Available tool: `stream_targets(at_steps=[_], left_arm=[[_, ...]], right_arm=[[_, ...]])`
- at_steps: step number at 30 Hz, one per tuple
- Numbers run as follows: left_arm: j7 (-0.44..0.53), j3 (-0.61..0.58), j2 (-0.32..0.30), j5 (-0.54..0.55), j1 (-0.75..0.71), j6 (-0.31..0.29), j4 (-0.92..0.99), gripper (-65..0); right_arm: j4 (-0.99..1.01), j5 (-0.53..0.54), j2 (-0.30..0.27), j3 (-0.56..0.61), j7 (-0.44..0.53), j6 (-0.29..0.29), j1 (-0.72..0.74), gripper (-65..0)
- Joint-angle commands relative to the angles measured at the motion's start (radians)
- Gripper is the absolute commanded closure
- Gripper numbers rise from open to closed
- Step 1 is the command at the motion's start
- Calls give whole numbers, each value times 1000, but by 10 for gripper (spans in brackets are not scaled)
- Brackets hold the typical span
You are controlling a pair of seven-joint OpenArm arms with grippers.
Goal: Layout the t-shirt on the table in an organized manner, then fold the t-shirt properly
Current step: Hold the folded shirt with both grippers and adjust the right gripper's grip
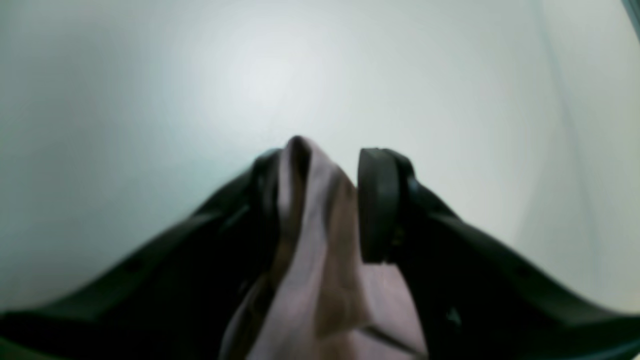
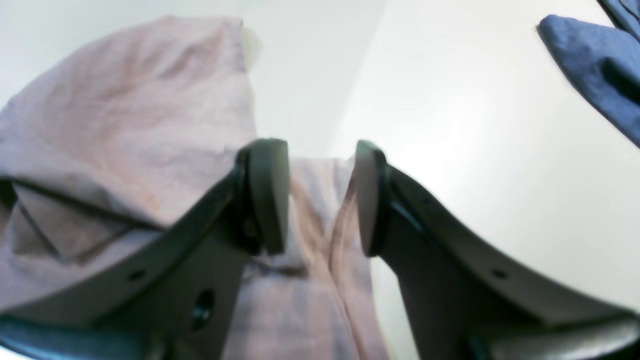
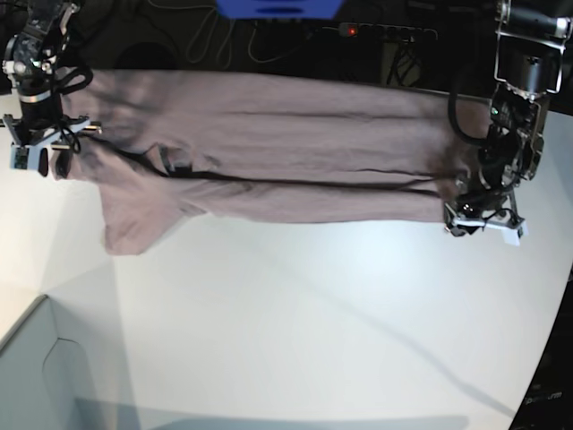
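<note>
The dusty mauve t-shirt [image 3: 269, 152] is stretched sideways across the far part of the white table [image 3: 313, 313]. One sleeve [image 3: 130, 228] droops toward the front left. My left gripper [image 3: 470, 213] is at the shirt's right end. In the left wrist view the jaws [image 1: 320, 200] are partly open around a bunched fold of the shirt [image 1: 320, 280]. My right gripper [image 3: 49, 154] is at the shirt's left end. In the right wrist view its pads [image 2: 320, 195] stand a little apart with a strip of the shirt [image 2: 320, 225] loose between them, and more shirt [image 2: 125, 115] spreads to the left.
A pale grey-blue box corner [image 3: 36, 376] sits at the front left. A blue cloth [image 2: 595, 65] lies at the upper right of the right wrist view. Cables and a power strip [image 3: 385, 31] run behind the table's far edge.
</note>
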State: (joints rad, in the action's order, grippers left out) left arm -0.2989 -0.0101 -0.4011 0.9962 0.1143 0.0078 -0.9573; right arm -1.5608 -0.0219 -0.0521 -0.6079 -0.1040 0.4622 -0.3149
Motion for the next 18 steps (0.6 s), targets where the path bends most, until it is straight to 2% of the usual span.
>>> stream_targets(at_steps=[1,3,8,14,18], left_arm=[[11,8,-17,6,17,-6,-19,-210],[11,8,-17,6,17,-6,-19,-198],[11,8,-19,8,17,-4,-19,-232],[16,8,-42,8,-5,-4,-91,-229],[16,8,-42,6,-5,-1,-107,-152]], right_arm=[[-19,9,-12,-4,30,-3,7,-224],[-20,9,-12,-4,30,-3,7,-224],[-20,9,-12,-4,30,-3,7,-225],[-20,9,-12,-4,30,-3,7,-225],[-20,9,-12,-4,30,-3,9,-225]])
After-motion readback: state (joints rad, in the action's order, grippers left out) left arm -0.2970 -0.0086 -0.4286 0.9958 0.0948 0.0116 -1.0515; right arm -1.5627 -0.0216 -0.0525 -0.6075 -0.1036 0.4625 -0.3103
